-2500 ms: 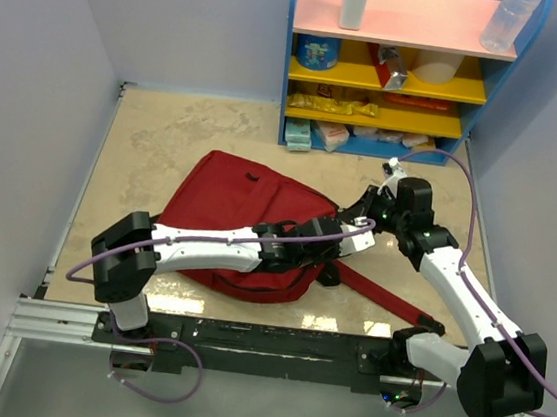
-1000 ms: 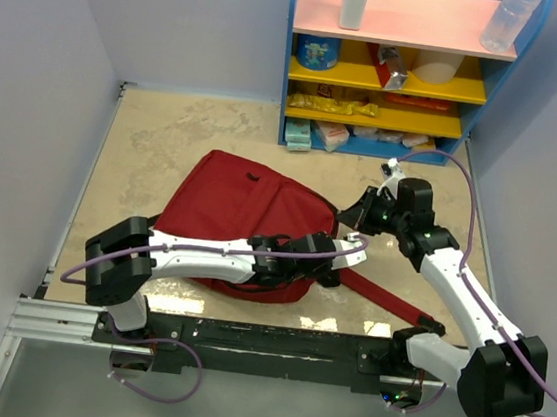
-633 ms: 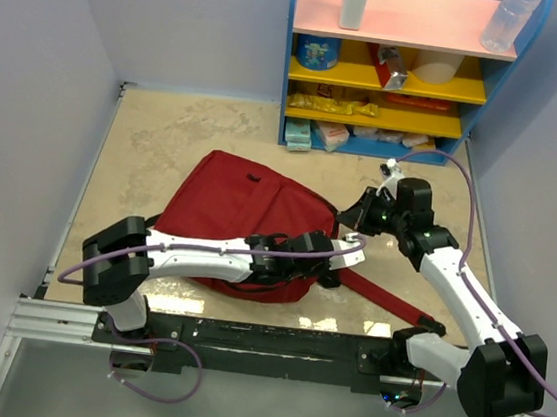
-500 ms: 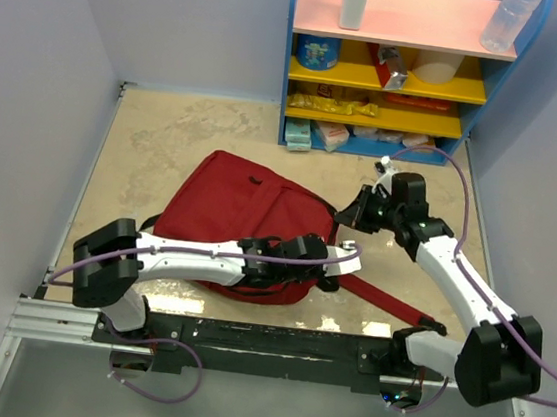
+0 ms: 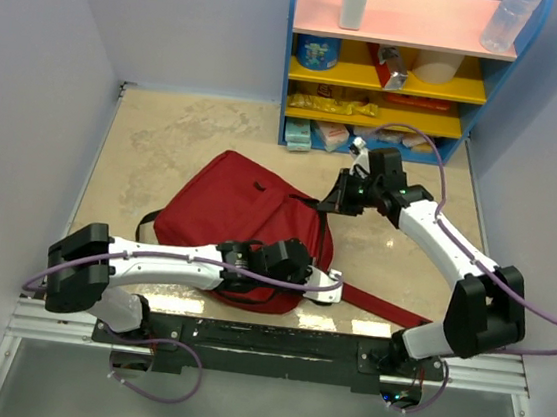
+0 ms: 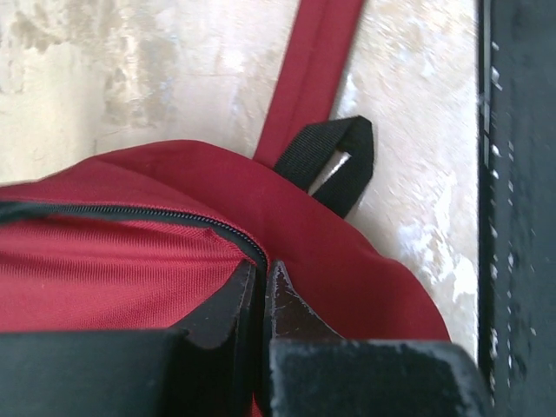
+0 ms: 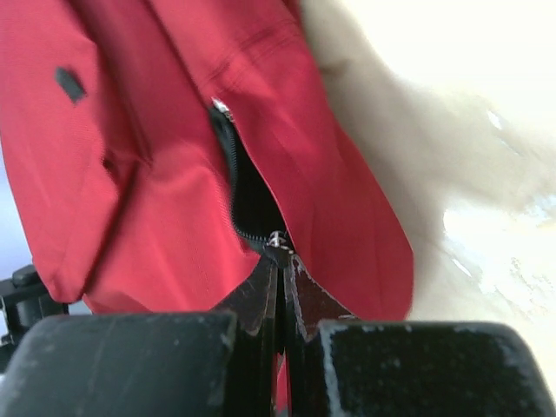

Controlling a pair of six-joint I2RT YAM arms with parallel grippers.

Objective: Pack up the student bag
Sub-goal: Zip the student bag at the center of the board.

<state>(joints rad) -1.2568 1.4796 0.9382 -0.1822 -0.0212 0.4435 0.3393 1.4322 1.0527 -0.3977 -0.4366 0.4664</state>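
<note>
Pincers both clamped on the student bag [image 5: 233, 208], which lies flat on the table [image 5: 166, 135]. Right pincer [image 7: 280, 261] pinches the zipper pull [image 7: 276, 239] at the bag's far right edge. A dark gap [image 7: 246, 187] shows in the zipper above it, so the mouth is part open. Left pincer [image 6: 261, 276] is closed with its tips at the zipper end on the bag's near right corner. That looks like a pinch on the fabric seam; I can't see any pull on that side. My read: the step in hand is opening the bag, left anchoring and right dragging the slider. Nothing looks packed yet, though the interior is hidden. Next move calls for running the pull further along the track with left holding counter-tension, pulling in line with the teeth, else the fabric bunches and the slider jams. After that one pincer has to let go and fetch goods from the shelf unit [image 5: 284, 88] beyond the bag's far side. Count: one bag, one long red strap [image 5: 388, 307] off its near right corner, one black webbing loop [image 6: 306, 149] beside that strap, two pincers, one shelf unit. Its top tier has one white bottle [image 5: 354, 1] and one clear bottle [image 5: 508, 21]. Lower-tier items are too small to count.
</note>
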